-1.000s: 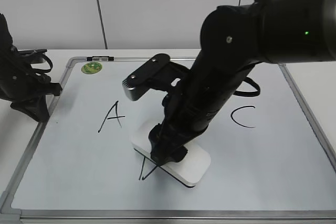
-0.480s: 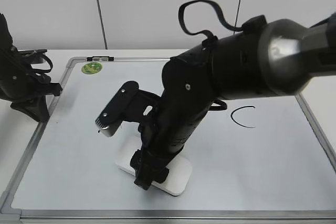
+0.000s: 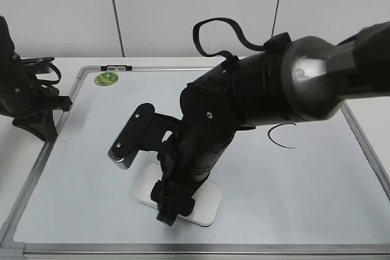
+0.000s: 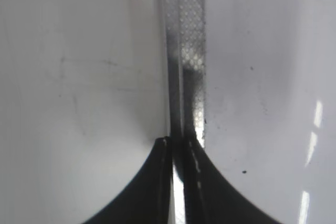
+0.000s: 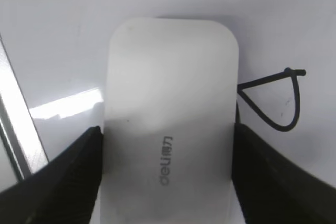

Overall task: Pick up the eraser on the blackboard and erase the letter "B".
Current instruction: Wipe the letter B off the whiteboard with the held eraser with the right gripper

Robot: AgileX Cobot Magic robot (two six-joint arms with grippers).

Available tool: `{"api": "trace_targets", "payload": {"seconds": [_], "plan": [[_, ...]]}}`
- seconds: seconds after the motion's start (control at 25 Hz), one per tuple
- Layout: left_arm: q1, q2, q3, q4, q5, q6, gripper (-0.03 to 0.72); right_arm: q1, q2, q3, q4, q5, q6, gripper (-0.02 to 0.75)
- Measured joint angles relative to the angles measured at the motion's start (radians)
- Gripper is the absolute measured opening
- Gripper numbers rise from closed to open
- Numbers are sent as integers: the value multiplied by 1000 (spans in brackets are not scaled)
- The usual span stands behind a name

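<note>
Pressing the eraser (image 5: pixel 169 124) flat on the blackboard (image 3: pixel 73 181), right gripper (image 5: pixel 168 182) clamped on its sides, remnant of the letter "B" (image 5: pixel 275 100) beside it, left gripper (image 4: pixel 177 145) closed, idle at far left frame.

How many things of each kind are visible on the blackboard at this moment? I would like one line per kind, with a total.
Eraser: 1
Whole handwritten letter, the C: 1
Leftover marker strokes beside the eraser: 1
Green round sticker: 1
Total: 4

The eraser (image 3: pixel 207 204) is laid on the blackboard (image 3: pixel 73 175), near its front edge, with the letter C (image 3: pixel 281 136) behind it to the right.
</note>
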Motion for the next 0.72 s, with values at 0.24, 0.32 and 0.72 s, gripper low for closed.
{"api": "trace_targets", "payload": {"seconds": [0.24, 0.32, 0.72], "plan": [[0, 0, 0, 0, -1, -2, 3, 2, 8, -5, -34, -2, 0, 543], [0, 0, 0, 0, -1, -2, 2, 2, 9, -7, -47, -4, 8, 543], [0, 0, 0, 0, -1, -2, 3, -17, 15, -10, -148, -42, 124, 543]]}}
